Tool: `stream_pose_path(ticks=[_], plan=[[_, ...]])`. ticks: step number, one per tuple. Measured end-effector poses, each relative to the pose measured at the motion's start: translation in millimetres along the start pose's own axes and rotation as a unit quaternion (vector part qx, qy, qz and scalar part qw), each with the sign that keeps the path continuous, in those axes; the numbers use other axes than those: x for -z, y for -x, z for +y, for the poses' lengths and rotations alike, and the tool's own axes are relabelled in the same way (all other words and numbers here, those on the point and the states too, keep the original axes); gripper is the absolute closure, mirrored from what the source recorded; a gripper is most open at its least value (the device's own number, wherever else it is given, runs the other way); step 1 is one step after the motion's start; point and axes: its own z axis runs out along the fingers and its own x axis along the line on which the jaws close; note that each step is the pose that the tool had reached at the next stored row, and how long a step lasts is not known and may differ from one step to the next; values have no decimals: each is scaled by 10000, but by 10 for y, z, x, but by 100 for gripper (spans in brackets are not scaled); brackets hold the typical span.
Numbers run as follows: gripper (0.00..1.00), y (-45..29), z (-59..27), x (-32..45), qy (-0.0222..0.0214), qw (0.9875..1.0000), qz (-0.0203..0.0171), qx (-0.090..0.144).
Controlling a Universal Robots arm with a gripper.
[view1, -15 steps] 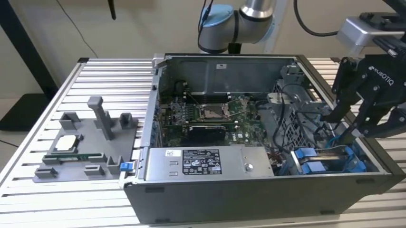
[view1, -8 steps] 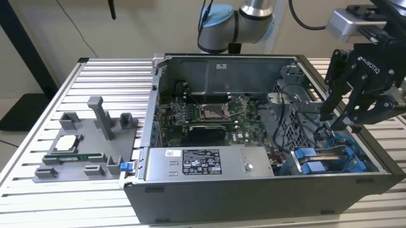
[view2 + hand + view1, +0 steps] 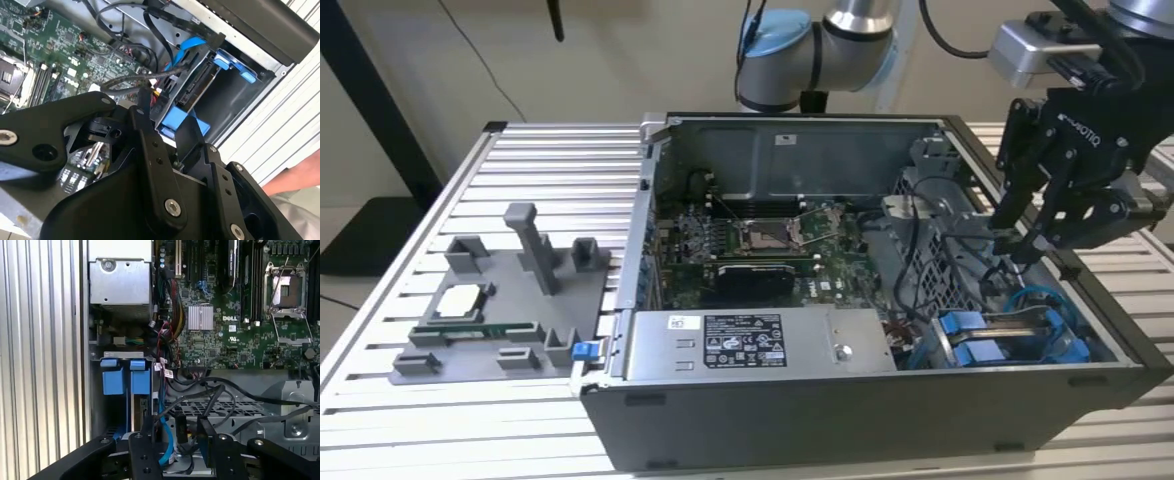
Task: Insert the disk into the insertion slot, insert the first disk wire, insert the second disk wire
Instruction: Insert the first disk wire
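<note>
Gripper [image 3: 176, 422] sits closest to the lens in both wrist views. Its fingers [image 3: 148, 432] stand apart with a black wire end [image 3: 180, 428] in the gap; contact with either finger not discernible.

Exterior view, from its left: grey fixture plate [image 3: 567, 300] on the slatted table [image 3: 400, 430], carrying a processor chip [image 3: 460, 300] and a memory stick [image 3: 474, 330]. Open computer case [image 3: 854, 410] next, with the motherboard [image 3: 747, 245] inside and a labelled power-supply box [image 3: 747, 345] along the near wall.

At that view's right, the disk [image 3: 970, 342] sits down in the insertion slot [image 3: 1014, 322], blue carrier tabs at the mouth. Gripper hangs above the loose cables beside the slot; a blue flat cable [image 3: 165, 445] runs past its fingers. Whether any wire is plugged into the disk: cannot tell.
</note>
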Motion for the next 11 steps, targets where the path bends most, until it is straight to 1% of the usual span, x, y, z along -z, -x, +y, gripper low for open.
stream_pose_path(ticks=[2,3,7,11], plan=[[0,7,15,-9,-43,10000,-1,4],[0,7,17,-13,-56,10000,-1,13],[0,7,29,-18,-72,9999,3,99],[0,5,45,-19,-80,9996,2,252]])
